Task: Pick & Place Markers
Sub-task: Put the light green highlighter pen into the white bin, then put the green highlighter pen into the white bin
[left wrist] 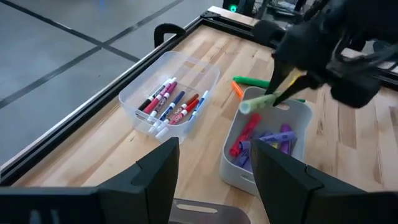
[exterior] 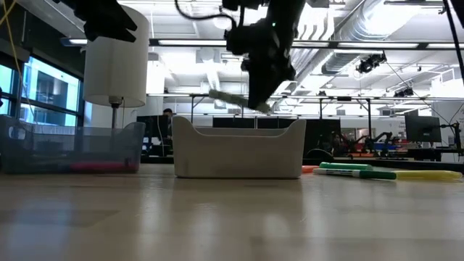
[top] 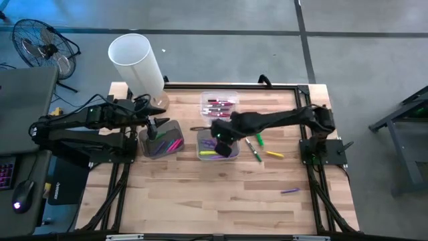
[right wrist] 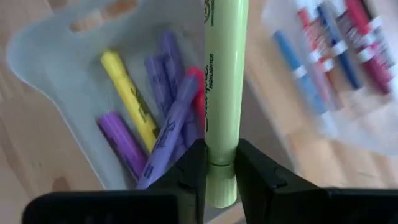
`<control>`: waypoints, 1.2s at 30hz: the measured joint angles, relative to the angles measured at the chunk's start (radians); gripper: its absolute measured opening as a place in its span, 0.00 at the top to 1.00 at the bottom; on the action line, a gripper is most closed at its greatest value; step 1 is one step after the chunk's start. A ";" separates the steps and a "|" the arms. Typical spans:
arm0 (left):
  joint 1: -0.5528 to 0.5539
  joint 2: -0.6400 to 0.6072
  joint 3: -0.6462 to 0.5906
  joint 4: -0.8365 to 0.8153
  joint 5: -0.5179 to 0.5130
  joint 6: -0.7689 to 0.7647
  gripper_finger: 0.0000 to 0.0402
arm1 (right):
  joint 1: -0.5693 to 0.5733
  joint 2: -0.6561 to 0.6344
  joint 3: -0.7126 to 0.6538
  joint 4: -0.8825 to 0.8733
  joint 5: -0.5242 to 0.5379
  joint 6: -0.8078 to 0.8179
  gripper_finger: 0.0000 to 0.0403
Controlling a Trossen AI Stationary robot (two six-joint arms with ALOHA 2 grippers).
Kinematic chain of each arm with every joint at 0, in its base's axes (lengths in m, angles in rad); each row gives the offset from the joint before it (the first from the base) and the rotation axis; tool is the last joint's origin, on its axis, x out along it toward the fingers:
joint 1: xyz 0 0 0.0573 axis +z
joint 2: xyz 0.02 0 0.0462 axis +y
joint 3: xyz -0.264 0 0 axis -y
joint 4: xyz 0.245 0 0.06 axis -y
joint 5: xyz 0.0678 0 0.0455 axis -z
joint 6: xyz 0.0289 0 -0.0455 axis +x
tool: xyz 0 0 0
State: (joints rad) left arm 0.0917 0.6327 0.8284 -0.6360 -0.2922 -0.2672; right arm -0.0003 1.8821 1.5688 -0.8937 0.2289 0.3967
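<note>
The right gripper has its two fingers squeezed on a light green marker. The marker sticks out past the fingertips and hangs over a white bin. Purple, yellow and red markers lie inside that bin. A clear tray just beside it holds more markers. The left gripper waits with its fingers apart and empty, over a grey bin.

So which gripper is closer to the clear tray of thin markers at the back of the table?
The right gripper: it hovers just in front of the clear tray, over the middle bin, holding a green highlighter. The left gripper is off to the tray's left.
</note>
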 joint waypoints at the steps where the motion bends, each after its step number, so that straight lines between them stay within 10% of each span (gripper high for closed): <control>1: 0.000 0.000 0.000 -0.004 0.006 0.000 0.52 | 0.008 0.013 0.000 -0.003 0.000 0.016 0.84; 14: 0.000 0.000 0.000 -0.011 0.051 0.027 0.52 | 0.049 -0.002 -0.024 -0.154 0.041 0.204 0.73; 26: 0.000 0.000 0.000 -0.018 0.065 0.008 0.52 | -0.050 -0.304 -0.463 -0.020 0.008 0.407 0.72; 36: 0.000 0.000 0.000 -0.016 0.038 -0.008 0.52 | -0.159 -0.279 -0.657 0.076 -0.064 0.442 0.72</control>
State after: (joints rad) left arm 0.0917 0.6327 0.8284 -0.6522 -0.2543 -0.2750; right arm -0.1598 1.6036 0.9117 -0.8178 0.1646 0.8390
